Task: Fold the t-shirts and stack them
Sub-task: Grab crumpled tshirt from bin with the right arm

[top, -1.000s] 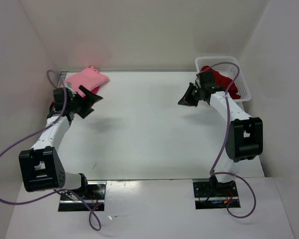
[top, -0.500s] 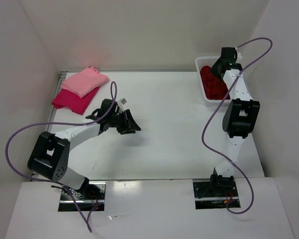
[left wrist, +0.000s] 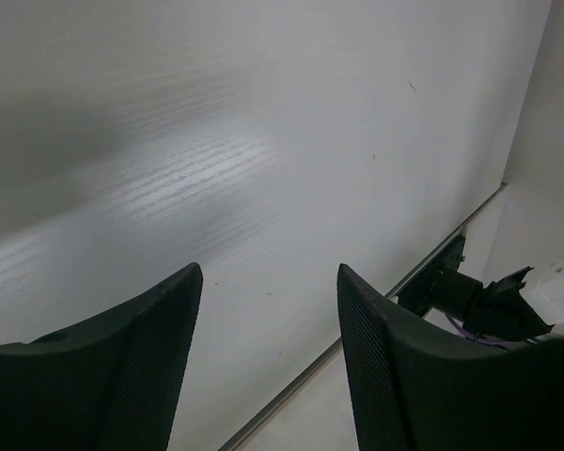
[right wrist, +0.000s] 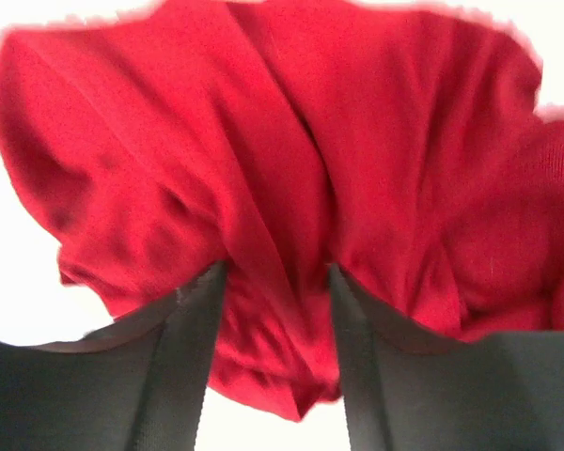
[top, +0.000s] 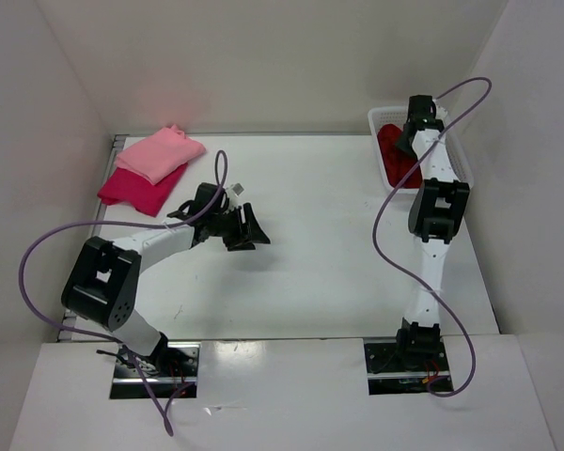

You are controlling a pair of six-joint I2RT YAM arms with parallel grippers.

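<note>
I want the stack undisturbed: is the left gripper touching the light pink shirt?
Apart. The top external view shows bare table between the left gripper and the light pink shirt. The left wrist view shows only table between its open fingers.

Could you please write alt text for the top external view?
The right claw reaches into a white basket at the far right, over a dark red shirt. The left claw hangs above the table, and a pink shirt lies on a magenta shirt at the far left.
</note>
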